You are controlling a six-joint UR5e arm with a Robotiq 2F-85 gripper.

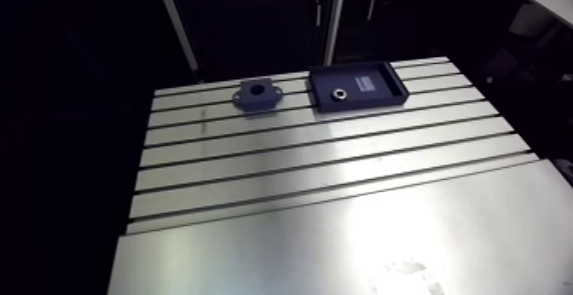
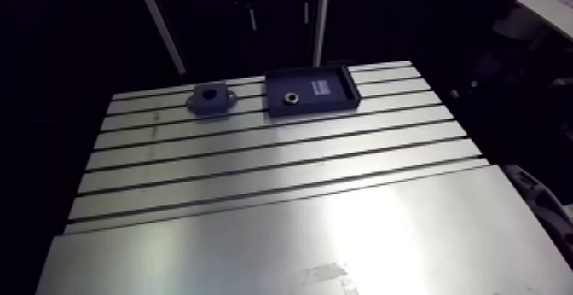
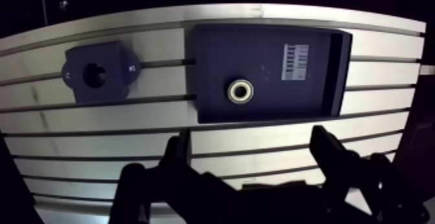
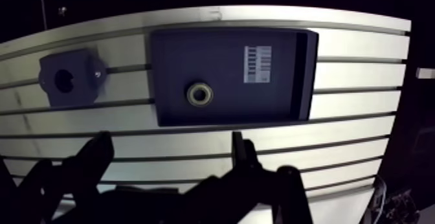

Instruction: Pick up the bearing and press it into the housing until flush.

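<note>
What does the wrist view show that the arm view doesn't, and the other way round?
Only the wrist view clearly shows the gripper, fingers open with nothing between them, short of the tray. Only the arm view shows the smooth unslotted plate nearer the camera. Both show the bearing lying in the dark tray and the housing beside it on the slotted table, hole unfilled.
</note>
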